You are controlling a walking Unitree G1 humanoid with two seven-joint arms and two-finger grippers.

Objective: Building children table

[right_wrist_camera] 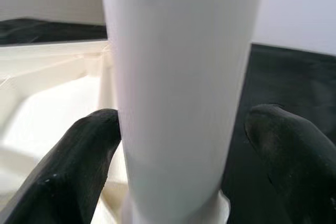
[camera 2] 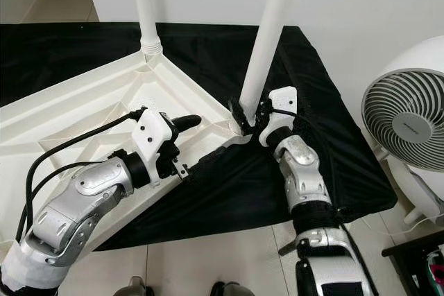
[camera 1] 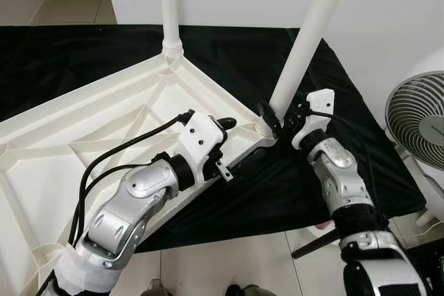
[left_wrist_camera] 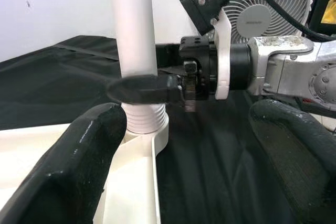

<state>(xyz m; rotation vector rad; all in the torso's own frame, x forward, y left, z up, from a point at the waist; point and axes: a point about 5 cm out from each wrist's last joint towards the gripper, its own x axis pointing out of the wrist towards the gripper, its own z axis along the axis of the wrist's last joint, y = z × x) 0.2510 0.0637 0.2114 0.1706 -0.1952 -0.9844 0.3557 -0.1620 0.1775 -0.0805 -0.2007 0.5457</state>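
Robot at an upturned white tabletop on black cloth. Right gripper straddles the near corner leg, fingers parted, one touching. Left gripper rests open beside the rim. A careless push could tilt the leg from its socket.

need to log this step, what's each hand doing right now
Left hand: open, holding nothing, by the tabletop corner.
Right hand: open around the leg; one finger touches it, not clamped.
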